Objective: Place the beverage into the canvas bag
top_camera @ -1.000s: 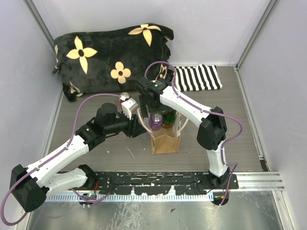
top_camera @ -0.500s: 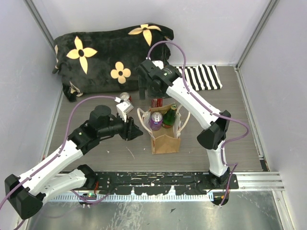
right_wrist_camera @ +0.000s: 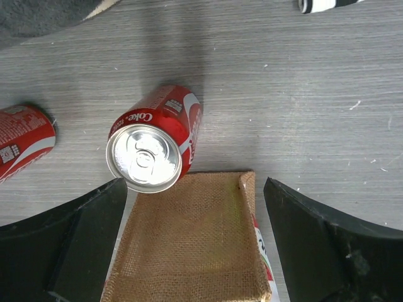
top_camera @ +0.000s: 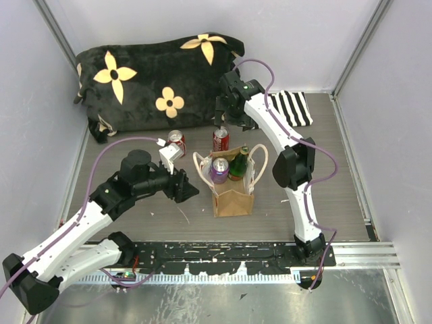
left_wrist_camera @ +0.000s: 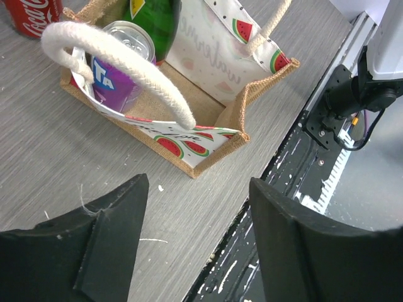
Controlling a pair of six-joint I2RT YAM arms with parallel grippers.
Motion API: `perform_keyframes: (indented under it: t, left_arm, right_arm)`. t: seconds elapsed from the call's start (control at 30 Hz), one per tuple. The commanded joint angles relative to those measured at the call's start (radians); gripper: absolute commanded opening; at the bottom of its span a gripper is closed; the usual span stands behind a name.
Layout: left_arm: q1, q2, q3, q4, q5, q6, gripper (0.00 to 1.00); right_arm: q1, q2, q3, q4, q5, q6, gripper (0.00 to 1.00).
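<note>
Left pincer [left_wrist_camera: 196, 182] apart, right pincer [right_wrist_camera: 195, 182] apart — cola can [right_wrist_camera: 154, 148] upright, lid up, beside canvas bag [right_wrist_camera: 189, 251].

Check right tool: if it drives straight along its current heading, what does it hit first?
Likely the upright Coke can: its lid sits just ahead of the fingers of the open right tool. The canvas bag stands just beside that line. Depth unclear.

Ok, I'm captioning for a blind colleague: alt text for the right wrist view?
A red cola can stands upright on the table beside the canvas bag, seen from above between the fingers of the open right tool. A second red can sits far left.
</note>
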Motion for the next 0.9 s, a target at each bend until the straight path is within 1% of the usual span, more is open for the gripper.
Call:
perform_keyframes:
  t: [0.0, 0.1, 0.2, 0.57, 0.7, 0.77, 0.8, 0.87]
  left_arm:
    - [0.017, -0.025, 0.038, -0.032, 0.016, 0.013, 0.76]
    - [0.022, -0.028, 0.035, -0.04, 0.018, 0.016, 0.83]
    - [0.028, -0.031, 0.035, -0.044, 0.02, 0.015, 0.87]
    - [0.04, -0.05, 0.031, -0.063, 0.019, 0.023, 0.87]
    - [0.042, -0.052, 0.03, -0.061, 0.021, 0.024, 0.87]
    - [0.043, -0.052, 0.029, -0.058, 0.021, 0.025, 0.87]
    - [0.043, -0.052, 0.03, -0.057, 0.021, 0.025, 0.87]
    - [0.042, -0.052, 0.03, -0.057, 0.022, 0.026, 0.87]
  right_arm:
    - [0.007, -0.031, 0.029, 0.075, -0.099, -0.058, 0.96]
    - [0.007, -0.019, 0.027, 0.091, -0.134, -0.064, 0.96]
    - [0.01, -0.005, 0.02, 0.104, -0.151, -0.067, 0.96]
    - [0.026, 0.086, 0.018, 0.114, -0.118, -0.074, 0.96]
    - [0.028, 0.106, 0.01, 0.124, -0.097, -0.073, 0.93]
    - [0.03, 0.111, 0.008, 0.129, -0.082, -0.074, 0.9]
    - [0.031, 0.111, 0.006, 0.131, -0.073, -0.073, 0.86]
    - [0.033, 0.106, -0.002, 0.135, -0.064, -0.074, 0.7]
